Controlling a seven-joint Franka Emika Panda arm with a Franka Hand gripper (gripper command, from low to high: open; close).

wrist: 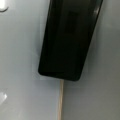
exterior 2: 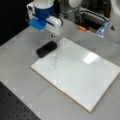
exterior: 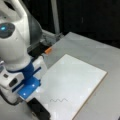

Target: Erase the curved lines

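Front view, arm at left: gripper (exterior: 37, 103) low at the picture's left, above the near short edge of the white board (exterior: 77, 80). Black block (exterior: 40, 110) under it at the picture's bottom, straddling the board's near short edge. Curve lines (exterior: 59, 100) close to the board's near edge, just right of the block: a thin dark wavy stroke of a few small humps, intact, tiny against the white. Rest of the board bare up to its far and right edges; thin wood-coloured rim visible along the right edge. Grey desk (exterior: 100, 52) open beyond the far edge and to the right. Small orange object (exterior: 48, 50) on the desk near the board's far-left corner.

Front view, arm at top: gripper (exterior 2: 53, 35) above the board's (exterior 2: 82, 75) upper-left edge, apart from the block (exterior 2: 46, 49); claw state: cannot tell. Block lying across the middle of that edge, half on the desk (exterior 2: 17, 65). Curve lines (exterior 2: 54, 62) just below the block, near the board's left edge, running vertically. Wide bare board to the right; open desk left and below. Orange object (exterior 2: 81, 28) beyond the board's top edge.

Wrist view: block (wrist: 70, 37) filling the upper centre, long axis near vertical, rounded lower corners. Board edge (wrist: 60, 100) running down from beneath it. Fingers not visible.
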